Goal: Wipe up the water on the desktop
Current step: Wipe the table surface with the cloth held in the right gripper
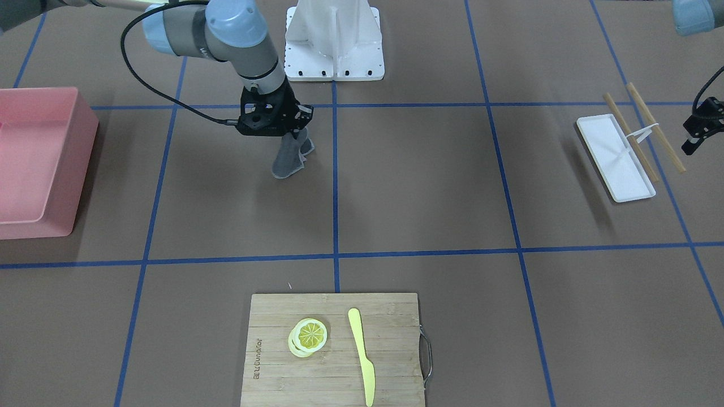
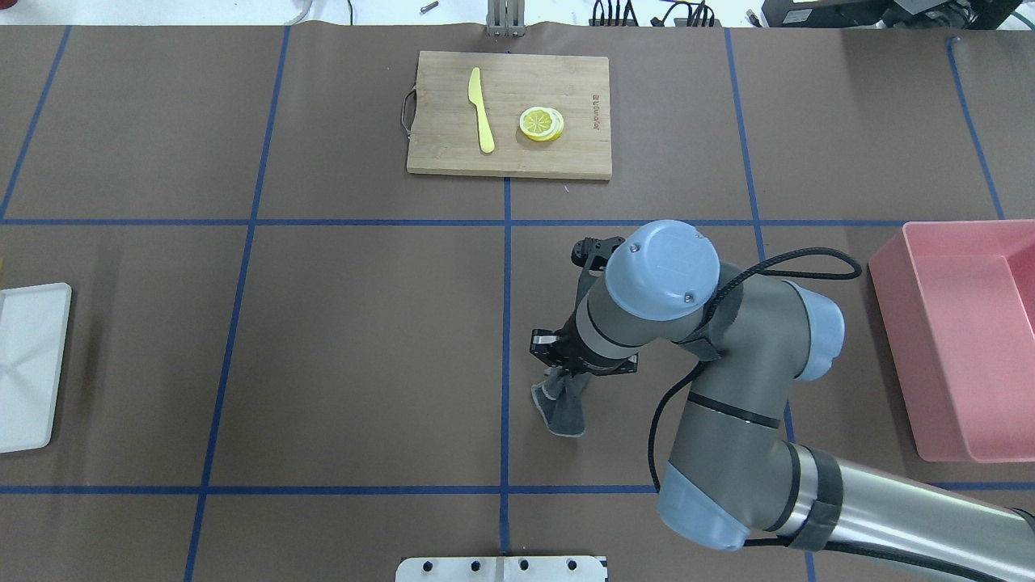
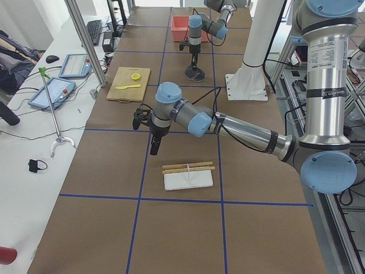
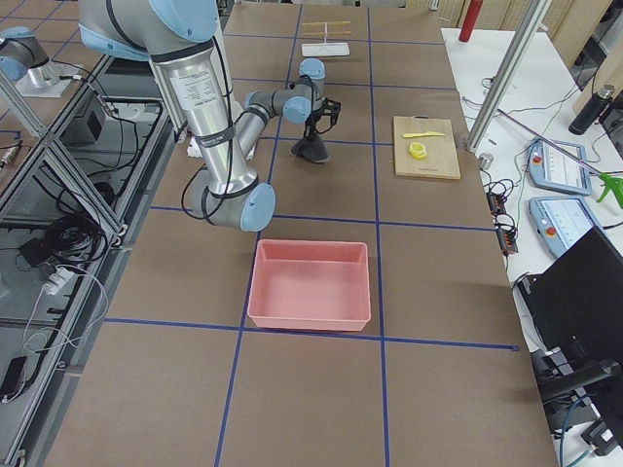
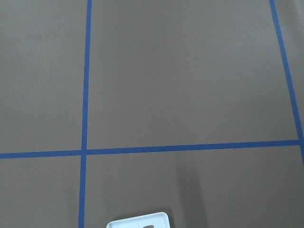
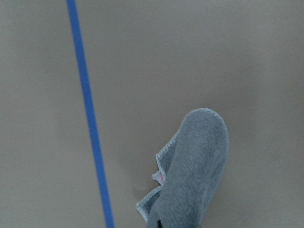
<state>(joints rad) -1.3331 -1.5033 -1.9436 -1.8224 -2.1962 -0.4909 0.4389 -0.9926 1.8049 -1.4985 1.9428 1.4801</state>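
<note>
**Grey cloth** (image 1: 287,159): soft, light, limp pile fabric with a stitched hem. It hangs folded from the right gripper (image 1: 294,131), which pinches its bunched top (a fair hold; likely to drape and soak, not skid). Contact with the surface cannot be told.
**Desktop** (image 1: 430,181): beneath the cloth; flat, matte brown, stiff, with no puddle discernible.
**Left gripper** (image 1: 697,133): finger spread cannot be told.
**Bamboo cutting board** (image 1: 334,350): away from the cloth; rigid.

We stand in a robotics lab.
We see teach pendants (image 3: 50,94), aluminium framing (image 3: 85,41), trailing cables (image 4: 60,236) and blue tape (image 1: 335,186) gridding the surface (image 1: 424,186).
</note>
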